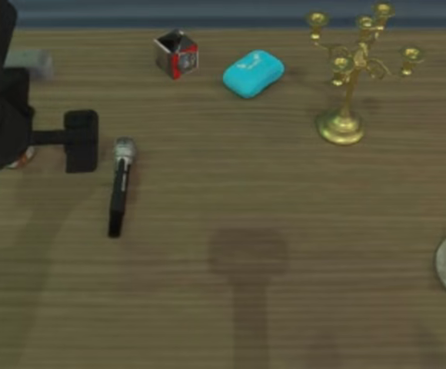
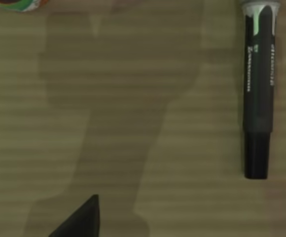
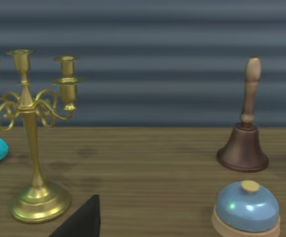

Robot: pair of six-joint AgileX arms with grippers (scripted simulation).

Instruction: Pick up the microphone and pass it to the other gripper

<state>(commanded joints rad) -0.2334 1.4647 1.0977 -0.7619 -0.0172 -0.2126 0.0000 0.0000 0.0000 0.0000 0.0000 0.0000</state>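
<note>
Table [image 1: 300, 231]: wood. Left gripper [image 1: 81, 141]: hangs over the left side, nothing held (finger spread unreadable). Microphone [image 1: 120, 187]: flat on the table just right of that gripper, head away, handle toward the near edge; right arm unseen, so left arm nearer.

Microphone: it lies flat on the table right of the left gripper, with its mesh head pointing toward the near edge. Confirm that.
Not quite. The microphone does lie flat on the table right of the left gripper, but its mesh head points toward the far edge, the handle toward the near one. The top view shows it.
</note>
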